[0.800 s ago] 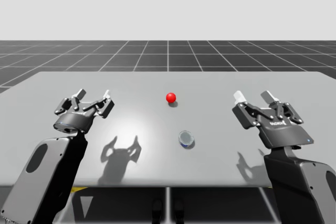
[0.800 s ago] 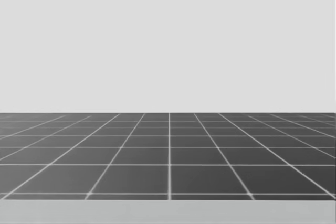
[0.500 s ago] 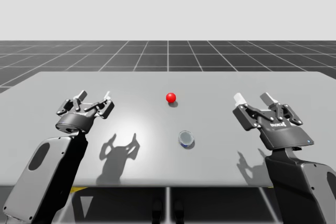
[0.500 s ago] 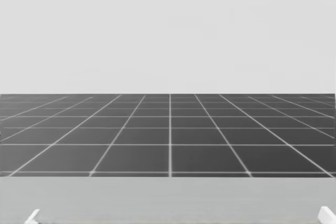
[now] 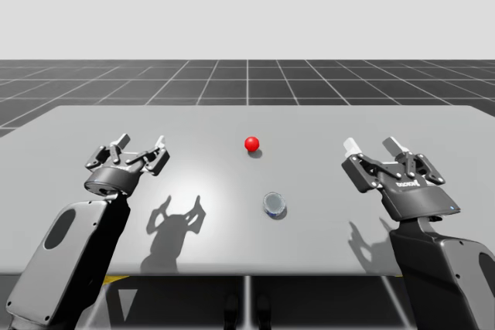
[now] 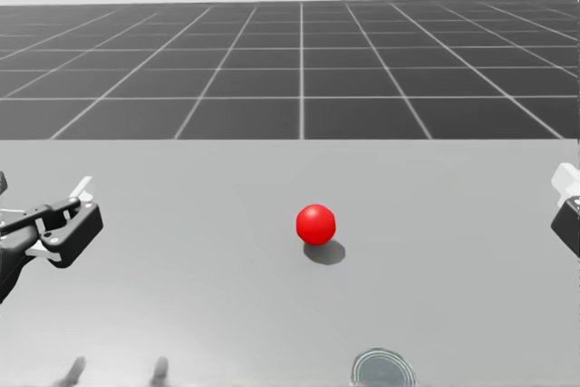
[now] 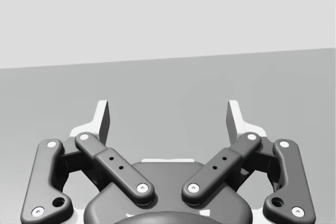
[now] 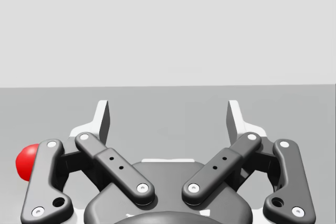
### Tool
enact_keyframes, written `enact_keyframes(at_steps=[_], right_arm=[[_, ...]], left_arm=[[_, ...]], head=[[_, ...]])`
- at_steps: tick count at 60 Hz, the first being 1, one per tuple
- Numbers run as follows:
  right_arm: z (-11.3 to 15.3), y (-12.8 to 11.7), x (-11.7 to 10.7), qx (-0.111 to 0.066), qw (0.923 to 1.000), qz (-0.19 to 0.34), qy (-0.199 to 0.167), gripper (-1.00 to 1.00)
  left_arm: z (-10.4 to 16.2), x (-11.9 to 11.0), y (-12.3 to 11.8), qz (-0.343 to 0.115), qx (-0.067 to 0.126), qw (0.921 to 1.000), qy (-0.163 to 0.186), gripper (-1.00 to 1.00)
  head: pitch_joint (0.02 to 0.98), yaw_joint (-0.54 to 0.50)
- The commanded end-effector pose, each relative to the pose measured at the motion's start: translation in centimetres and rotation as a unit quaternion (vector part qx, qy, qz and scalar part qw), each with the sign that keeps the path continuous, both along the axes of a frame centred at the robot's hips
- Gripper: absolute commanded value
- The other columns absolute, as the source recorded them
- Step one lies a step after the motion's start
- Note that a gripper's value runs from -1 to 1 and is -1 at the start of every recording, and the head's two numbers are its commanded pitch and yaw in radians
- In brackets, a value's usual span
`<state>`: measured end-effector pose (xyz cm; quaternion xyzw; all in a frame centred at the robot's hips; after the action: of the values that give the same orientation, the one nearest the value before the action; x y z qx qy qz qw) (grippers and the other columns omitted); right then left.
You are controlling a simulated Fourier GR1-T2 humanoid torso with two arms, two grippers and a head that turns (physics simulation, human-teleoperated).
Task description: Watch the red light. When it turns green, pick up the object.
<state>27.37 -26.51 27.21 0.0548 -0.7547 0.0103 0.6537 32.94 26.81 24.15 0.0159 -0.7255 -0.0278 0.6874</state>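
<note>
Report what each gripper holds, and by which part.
Nothing is held. The left gripper and right gripper hover with jaws open and empty. The disc lies on the table, apart from both, near the red light.

Big flat grey bench (image 5: 325,117) up front, smooth and plain, with a soft bright patch of light (image 5: 213,183) near its middle. Behind it, dark floor (image 5: 247,83) crossed by thin white lines in big squares, running far back to a straight edge. Above that, just pale grey sky (image 5: 247,5), soft and even, the same all the way across.
</note>
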Motion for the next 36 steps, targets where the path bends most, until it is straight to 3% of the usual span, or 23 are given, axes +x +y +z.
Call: enact_keyframes(at_steps=[1,13,36], right_arm=[[0.05,0.00,-0.01,-0.003,1.0000,-0.001,0.000,-1.00],[0.02,0.10,-0.09,-0.005,1.0000,-0.001,-0.001,-1.00],[0.00,0.27,-0.08,-0.009,1.0000,0.003,-0.002,-1.00]], left_arm=[[-0.03,0.05,-0.04,-0.001,0.005,1.0000,0.000,-1.00],[-0.04,-0.03,-0.01,-0.001,0.007,1.0000,-0.001,-1.00],[0.01,-0.04,-0.06,0.000,0.006,1.0000,-0.003,-1.00]], head=[[0.574,0.02],[0.627,0.00],[0.629,-0.01]])
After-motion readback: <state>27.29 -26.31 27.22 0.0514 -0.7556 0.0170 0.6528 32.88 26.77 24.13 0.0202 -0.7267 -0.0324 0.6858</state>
